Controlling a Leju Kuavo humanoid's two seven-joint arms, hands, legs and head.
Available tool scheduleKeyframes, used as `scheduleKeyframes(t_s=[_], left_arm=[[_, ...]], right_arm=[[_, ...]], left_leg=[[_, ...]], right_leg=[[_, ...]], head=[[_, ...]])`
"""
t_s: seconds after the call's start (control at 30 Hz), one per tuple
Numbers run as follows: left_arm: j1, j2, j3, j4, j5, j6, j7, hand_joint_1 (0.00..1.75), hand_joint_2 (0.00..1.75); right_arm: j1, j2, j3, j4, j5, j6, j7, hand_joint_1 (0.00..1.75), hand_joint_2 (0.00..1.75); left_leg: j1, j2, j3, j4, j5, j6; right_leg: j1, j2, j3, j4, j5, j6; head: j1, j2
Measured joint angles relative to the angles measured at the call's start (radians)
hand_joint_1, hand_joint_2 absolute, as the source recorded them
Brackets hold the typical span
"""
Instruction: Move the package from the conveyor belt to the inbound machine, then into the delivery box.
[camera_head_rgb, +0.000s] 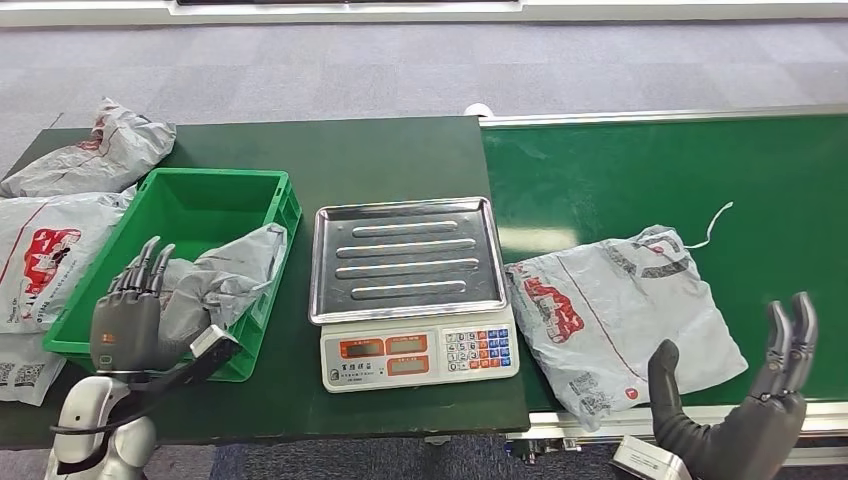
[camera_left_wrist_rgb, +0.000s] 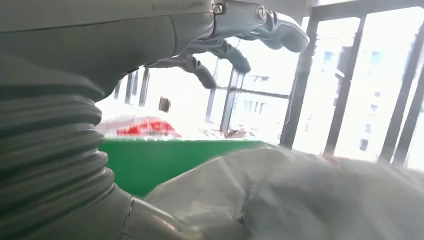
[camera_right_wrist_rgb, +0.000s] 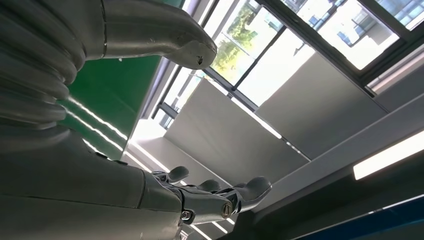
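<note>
Two hands are showing spread fingers. The left hand (camera_head_rgb: 128, 318) is hovering open at the green delivery box (camera_head_rgb: 259, 186), just beside a crumpled grey package (camera_head_rgb: 232, 274) lying inside, gripping nothing. The right hand (camera_head_rgb: 745, 420) is standing open and empty near another package (camera_head_rgb: 620, 305) on the conveyor belt (camera_head_rgb: 640, 165), beside the scale (camera_head_rgb: 410, 290).

**Colours and patterns noted around the scale**

Scale (camera_head_rgb: 418, 358): white body, orange display panels, keypad of white, blue and red keys; ridged silver tray (camera_head_rgb: 405, 258) on top. Right of it, green conveyor belt (camera_head_rgb: 640, 170) carried a grey package (camera_head_rgb: 620, 315) with red and black print. Left of it, a green box (camera_head_rgb: 170, 215) on dark green table (camera_head_rgb: 370, 155).
</note>
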Motion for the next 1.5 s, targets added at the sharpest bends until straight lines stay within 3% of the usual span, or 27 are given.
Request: scheduleKeyframes(t_s=[0.1,0.27,0.47,0.63,0.8,1.13,1.5], left_arm=[[0.032,-0.043,0.009,-0.055,0.171,0.065,-0.044,0.0,0.0],[0.116,-0.13,0.002,-0.18,0.471,0.254,-0.25,0.0,0.0],[0.223,-0.251,-0.02,-0.344,0.722,0.269,-0.444,0.0,0.0],[0.283,-0.337,-0.033,-0.483,0.773,0.269,-0.463,0.0,0.0],[0.323,-0.384,-0.031,-0.599,0.813,0.269,-0.463,0.0,0.0],[0.33,-0.408,-0.012,-0.681,0.823,0.269,-0.463,0.0,0.0],[0.386,-0.415,0.0,-0.739,0.855,0.269,-0.463,0.0,0.0]], right_arm=[[0.009,0.0,0.0,-0.003,-0.002,-0.021,-0.001,0.0,1.75],[0.015,0.0,0.003,-0.003,-0.003,-0.048,-0.015,0.0,1.75],[0.009,0.026,0.007,-0.003,-0.04,-0.052,-0.117,0.0,1.75],[-0.003,0.066,0.007,-0.003,-0.068,-0.053,-0.183,0.0,1.75],[-0.018,0.074,0.002,0.012,-0.126,-0.053,-0.217,0.0,1.75],[-0.085,0.05,-0.004,0.085,-0.17,-0.053,-0.205,0.0,1.75],[-0.081,0.007,-0.01,0.101,-0.198,-0.053,-0.19,0.0,1.75]], left_leg=[[0.0,0.0,0.0,0.0,-0.001,0.001],[-0.001,0.0,0.0,0.0,-0.003,0.002],[0.0,0.0,0.0,0.0,-0.004,0.002],[0.0,0.0,-0.002,0.0,-0.005,0.002],[0.0,0.0,-0.003,0.0,-0.007,0.002],[0.0,0.0,0.002,0.0,-0.007,0.002],[0.0,0.0,0.005,0.0,-0.007,0.002]], right_leg=[[0.0,0.0,0.0,0.0,0.0,0.0],[-0.001,0.0,0.0,-0.001,-0.002,0.002],[-0.001,0.0,0.001,-0.001,-0.003,0.002],[0.0,-0.001,0.003,-0.001,-0.004,0.002],[0.0,-0.001,0.006,-0.001,-0.007,0.002],[0.0,-0.001,0.007,0.0,-0.007,0.002],[0.0,-0.001,0.006,-0.001,-0.007,0.002]], head=[[0.0,0.0],[0.0,0.0],[0.0,0.0],[0.0,0.0],[0.0,0.0],[0.0,0.0],[0.0,0.0]])
